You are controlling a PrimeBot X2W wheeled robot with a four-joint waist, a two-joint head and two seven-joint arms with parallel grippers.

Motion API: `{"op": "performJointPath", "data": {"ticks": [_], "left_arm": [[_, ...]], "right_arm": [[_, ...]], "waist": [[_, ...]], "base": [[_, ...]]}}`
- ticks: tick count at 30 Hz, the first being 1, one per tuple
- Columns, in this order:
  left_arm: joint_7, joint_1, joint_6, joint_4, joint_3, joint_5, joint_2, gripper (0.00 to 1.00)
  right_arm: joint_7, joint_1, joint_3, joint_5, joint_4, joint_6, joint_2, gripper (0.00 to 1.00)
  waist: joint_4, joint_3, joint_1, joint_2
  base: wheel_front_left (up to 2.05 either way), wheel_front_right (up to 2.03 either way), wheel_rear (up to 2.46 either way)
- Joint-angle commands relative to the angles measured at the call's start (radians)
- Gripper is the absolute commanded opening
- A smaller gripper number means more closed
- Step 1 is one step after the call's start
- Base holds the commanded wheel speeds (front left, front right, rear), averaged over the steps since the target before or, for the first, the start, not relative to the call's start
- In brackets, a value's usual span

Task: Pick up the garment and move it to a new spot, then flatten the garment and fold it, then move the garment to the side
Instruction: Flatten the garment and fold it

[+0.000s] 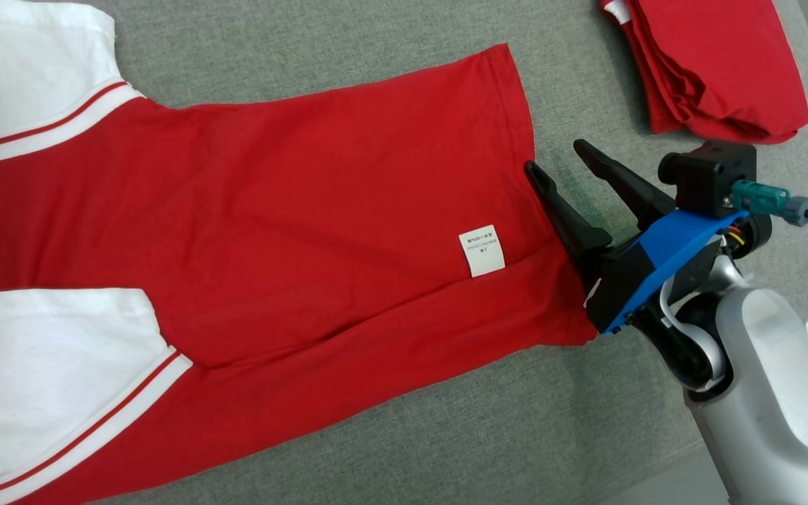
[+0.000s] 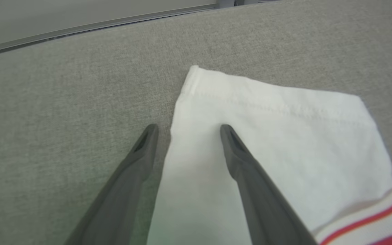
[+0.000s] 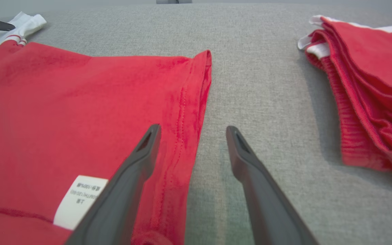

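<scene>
Right claw [image 1: 554,155], spread apart, astride red hem [image 1: 516,105] at centre right; left claw [image 2: 188,126], also apart, astride white sleeve [image 2: 267,136] edge. Garment [image 1: 306,210] spread across counter [image 1: 446,435]. Could pinch only top layer, dragging wrinkles in.

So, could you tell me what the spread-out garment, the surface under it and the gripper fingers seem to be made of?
Garment: soft matte knit, probably cotton jersey; stitched hem, limp folds.
Surface: grey woven fabric, heathered, visible weave.
Fingers: dark matte, likely moulded plastic; smooth, hollowed tips.
</scene>
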Motion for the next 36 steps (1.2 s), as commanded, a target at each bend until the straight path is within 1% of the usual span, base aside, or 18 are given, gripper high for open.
{"op": "performJointPath", "data": {"ticks": [1, 2, 3, 4, 5, 6, 11, 16, 20, 24, 28, 30, 36], "left_arm": [[0.015, 0.004, 0.0, -0.001, -0.003, -0.011, -0.008, 1.0], [0.019, 0.006, -0.003, -0.004, -0.006, -0.015, -0.012, 1.0], [0.018, 0.008, -0.003, -0.008, -0.008, -0.016, -0.013, 0.86], [0.013, 0.009, -0.005, -0.012, -0.009, -0.016, -0.012, 0.38], [0.008, 0.01, -0.007, -0.015, -0.011, -0.015, -0.011, 0.22], [0.003, 0.012, -0.008, -0.019, -0.013, -0.014, -0.013, 0.0], [-0.053, 0.0, -0.017, -0.035, -0.009, -0.015, -0.02, 0.0], [-0.108, -0.016, -0.04, -0.042, -0.022, -0.017, -0.047, 0.0], [-0.159, -0.023, -0.065, -0.065, -0.034, -0.027, -0.084, 0.0], [-0.186, -0.021, -0.086, -0.089, -0.056, -0.034, -0.11, 0.0], [-0.209, -0.017, -0.096, -0.112, -0.064, -0.042, -0.13, 0.0], [-0.219, -0.013, -0.098, -0.118, -0.068, -0.047, -0.136, 0.0], [-0.249, -0.008, -0.103, -0.112, -0.079, -0.055, -0.155, 0.0]], "right_arm": [[-0.008, -0.022, 0.006, 0.011, 0.009, 0.0, -0.008, 1.0], [-0.01, -0.027, 0.01, 0.012, 0.013, 0.0, -0.01, 1.0], [-0.013, -0.033, 0.014, 0.014, 0.017, 0.0, -0.012, 1.0], [-0.017, -0.039, 0.019, 0.016, 0.022, 0.0, -0.014, 1.0], [-0.02, -0.045, 0.023, 0.02, 0.028, 0.0, -0.016, 1.0], [-0.022, -0.05, 0.026, 0.023, 0.034, 0.0, -0.018, 1.0], [-0.033, -0.08, 0.037, 0.029, 0.07, 0.0, -0.04, 1.0], [-0.005, -0.134, 0.04, 0.019, 0.112, 0.0, -0.083, 1.0], [0.054, -0.199, 0.034, 0.007, 0.16, 0.0, -0.124, 1.0], [0.131, -0.263, 0.053, 0.006, 0.207, 0.0, -0.158, 1.0], [0.201, -0.322, 0.075, 0.003, 0.265, 0.0, -0.18, 1.0], [0.242, -0.345, 0.084, 0.01, 0.306, 0.0, -0.183, 1.0], [0.321, -0.397, 0.121, 0.023, 0.399, 0.0, -0.194, 1.0]], "waist": [[-0.001, 0.003, 0.0, 0.0], [0.0, 0.004, 0.0, 0.0], [0.0, 0.006, 0.0, 0.0], [0.0, 0.007, 0.0, 0.0], [0.001, 0.007, 0.0, 0.0], [0.002, 0.007, 0.0, 0.0], [0.021, 0.003, 0.0, 0.0], [0.066, -0.023, 0.0, 0.0], [0.119, -0.044, 0.0, 0.0], [0.173, -0.054, 0.0, 0.0], [0.214, -0.052, 0.0, 0.0], [0.227, -0.05, 0.0, 0.0], [0.252, -0.043, 0.0, 0.0]], "base": [[0.0, 0.0, 0.0], [0.0, 0.0, 0.0], [0.0, 0.0, 0.0], [0.0, 0.0, 0.0], [0.0, 0.0, 0.0], [0.0, 0.0, 0.0], [0.0, 0.0, 0.0], [0.0, 0.0, 0.0], [0.0, 0.0, 0.0], [0.0, 0.0, 0.0], [0.0, 0.0, 0.0], [0.0, 0.0, 0.0], [0.0, 0.0, 0.0]]}}
